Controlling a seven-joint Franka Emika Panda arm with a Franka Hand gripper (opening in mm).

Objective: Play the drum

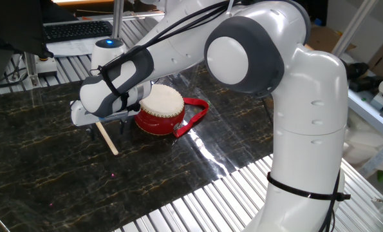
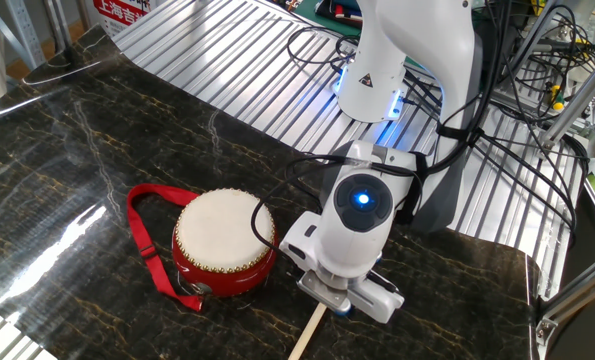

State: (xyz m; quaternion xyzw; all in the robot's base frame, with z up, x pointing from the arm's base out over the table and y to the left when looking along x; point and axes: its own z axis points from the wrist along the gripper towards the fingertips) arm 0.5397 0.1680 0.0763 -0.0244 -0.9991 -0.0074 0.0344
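In one fixed view the drum (image 1: pixel 159 109) sits upright on the dark marbled tabletop (image 1: pixel 43 174), its cream skin facing up and its red strap (image 1: pixel 194 116) looped out flat on the side away from the gripper. The white arm (image 1: pixel 178 51) reaches down over the drum from behind, and its wrist hides part of the drum's left rim. The gripper (image 1: pixel 105 128) hangs low just beside the drum, its dark fingers (image 1: pixel 92 134) reaching almost to the tabletop. A thin pale stick (image 1: pixel 107 138) lies slanted on the tabletop beside the drum, its upper end running up between the fingers; the fingers stand on either side of it, but whether they pinch it cannot be told from here. A keyboard (image 1: pixel 76 29) lies well behind the drum on the ribbed metal surface. In the other fixed view the drum (image 2: pixel 224 245) stands on the same tabletop (image 2: pixel 57 170) with the strap (image 2: pixel 149 250) curling round its far side from the arm. The arm's wrist (image 2: pixel 352 230), with a blue light glowing on it, hangs close beside the drum and covers the gripper from above, so the jaws are hidden. Only the stick's (image 2: pixel 307 335) lower part shows, emerging from under the wrist and pointing away from the drum towards the picture's edge.
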